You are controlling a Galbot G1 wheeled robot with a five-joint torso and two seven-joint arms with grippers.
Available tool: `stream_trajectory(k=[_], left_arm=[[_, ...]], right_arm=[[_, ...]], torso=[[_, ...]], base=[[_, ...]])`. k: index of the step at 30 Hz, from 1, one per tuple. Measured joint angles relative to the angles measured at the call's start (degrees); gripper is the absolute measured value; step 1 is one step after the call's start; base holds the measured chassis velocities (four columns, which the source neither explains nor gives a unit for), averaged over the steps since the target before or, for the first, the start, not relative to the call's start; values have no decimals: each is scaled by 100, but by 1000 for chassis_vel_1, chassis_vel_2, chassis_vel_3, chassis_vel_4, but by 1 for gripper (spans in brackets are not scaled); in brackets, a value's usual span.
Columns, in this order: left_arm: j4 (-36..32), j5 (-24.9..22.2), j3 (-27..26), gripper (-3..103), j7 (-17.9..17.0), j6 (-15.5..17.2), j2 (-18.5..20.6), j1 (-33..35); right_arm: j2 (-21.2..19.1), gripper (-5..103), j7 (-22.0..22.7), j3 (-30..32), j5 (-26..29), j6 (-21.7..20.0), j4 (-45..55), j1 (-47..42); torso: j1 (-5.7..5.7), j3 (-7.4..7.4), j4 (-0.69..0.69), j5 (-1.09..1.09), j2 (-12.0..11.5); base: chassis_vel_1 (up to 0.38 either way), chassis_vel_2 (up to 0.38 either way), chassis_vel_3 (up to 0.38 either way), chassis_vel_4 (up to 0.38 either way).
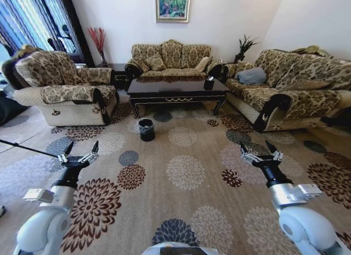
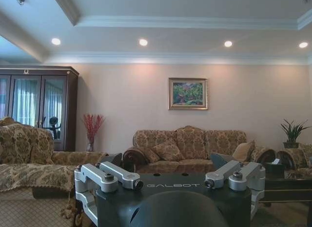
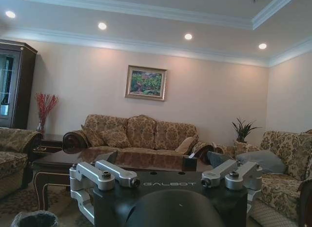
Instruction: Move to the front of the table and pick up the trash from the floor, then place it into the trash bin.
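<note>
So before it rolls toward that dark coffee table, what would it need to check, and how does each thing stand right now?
1. Path over the carpet to the table: ok, nothing but the trash bin lies between.
2. Trash bin located: ok, it stands upright on the carpet in front of the table's left end.
3. Trash on the floor spotted: cannot tell, no litter can be made out from here.
4. Left gripper free: ok, open and holding nothing, raised low on the left.
5. Right gripper free: ok, open and holding nothing, raised on the right.

A home living room: patterned sofas [image 1: 171,57], floral carpet [image 1: 186,173], framed painting [image 1: 173,5], coffee table [image 1: 176,90].
</note>
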Motion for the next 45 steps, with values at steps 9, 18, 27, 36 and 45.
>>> stream_trajectory(k=[9,18,27,36,45], left_arm=[[-43,-51,-64,100,2,-2,70,28],[-111,-41,-4,100,2,14,33,70],[-164,32,88,100,2,22,-67,93],[-222,74,105,100,3,22,-97,123],[-347,90,261,100,-1,93,-186,151]], right_arm=[[2,100,1,5,-3,10,12,-32],[60,100,1,-17,-38,23,12,-41],[111,100,-45,26,-98,168,30,-79],[156,100,353,42,190,507,94,-71],[135,100,194,184,165,780,58,-138]], torso=[[103,130,0,0,234],[206,265,0,0,472],[318,399,0,0,719],[415,524,-1,0,940],[526,663,0,0,1191]], base=[[0,0,0,0],[0,0,0,0],[0,0,0,0],[0,0,0,0],[0,0,0,0]])
